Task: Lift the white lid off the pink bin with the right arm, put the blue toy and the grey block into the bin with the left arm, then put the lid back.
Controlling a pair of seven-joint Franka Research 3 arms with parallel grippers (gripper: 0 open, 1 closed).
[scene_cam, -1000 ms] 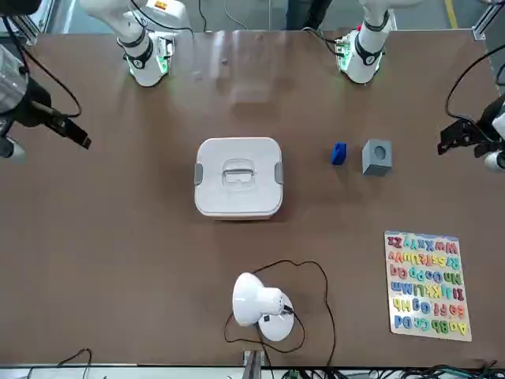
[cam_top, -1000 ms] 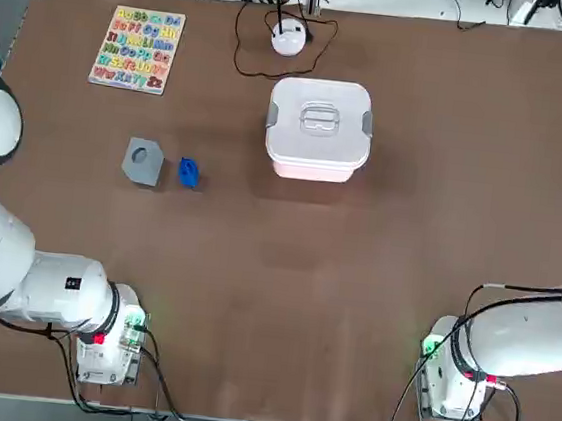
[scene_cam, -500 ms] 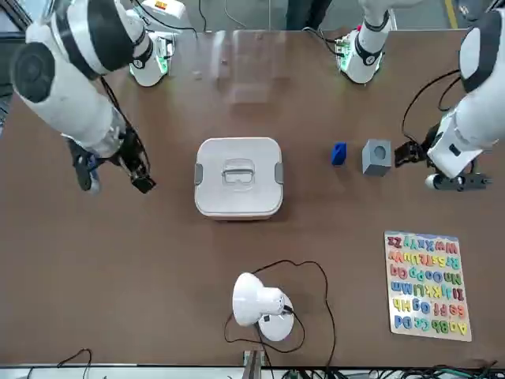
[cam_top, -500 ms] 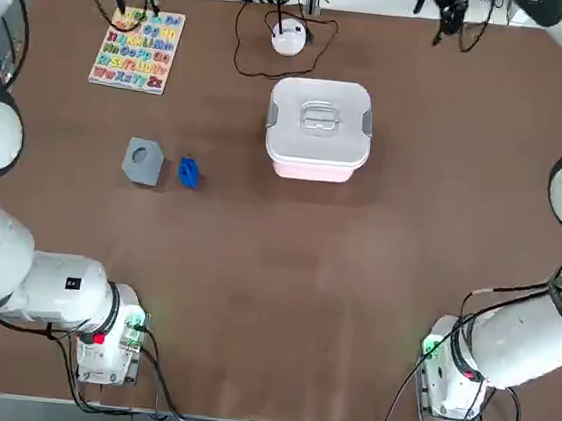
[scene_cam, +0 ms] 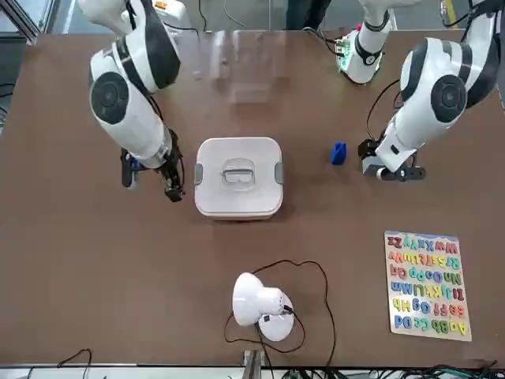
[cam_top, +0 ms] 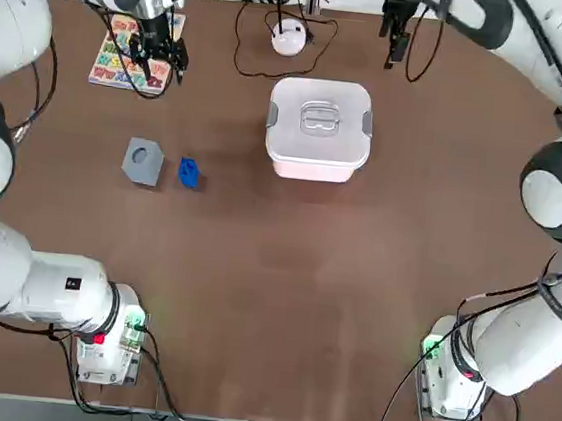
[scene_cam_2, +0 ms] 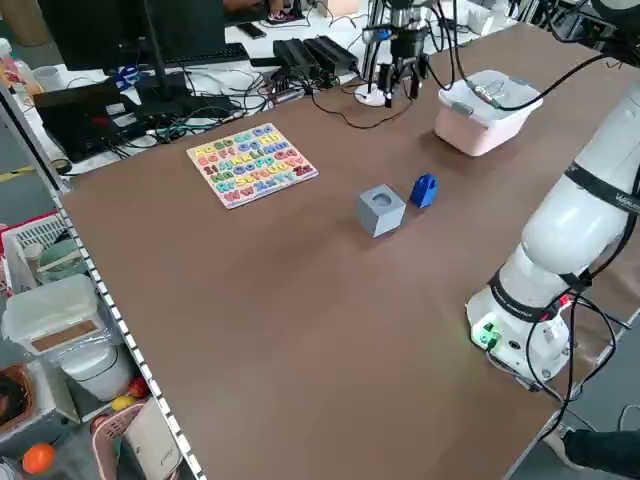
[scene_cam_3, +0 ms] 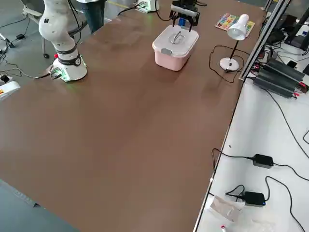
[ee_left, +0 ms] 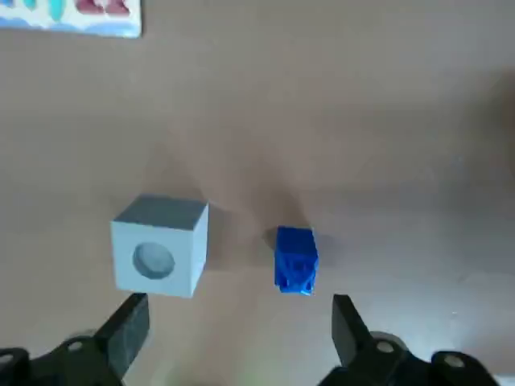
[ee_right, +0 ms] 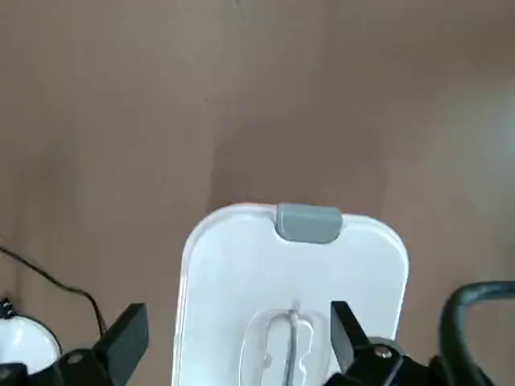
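While your two arms hang over the table, both grippers are wide open and hold nothing. Your right gripper [ee_right: 240,342] is up in the air near the pink bin [cam_top: 312,173], fingers apart; the right wrist view has the white lid [cam_top: 319,122] showing between and beyond its fingertips, no contact. Lid is seated on the bin, handle in the middle, grey clips at two sides. Bin sits right of table centre as you look from the robot's side, just short of the round white lamp base [cam_top: 289,37].

Your left gripper [ee_left: 241,338] is also up in the air, jaws at full spread, touching nothing. Top view puts it above the letter board [cam_top: 108,68]. Grey block [ee_left: 159,245] and blue toy [ee_left: 296,260] both show ahead of its fingertips in the left wrist view. They stand on the table side by side, apart, block to the left of the toy, both to the left of the bin.
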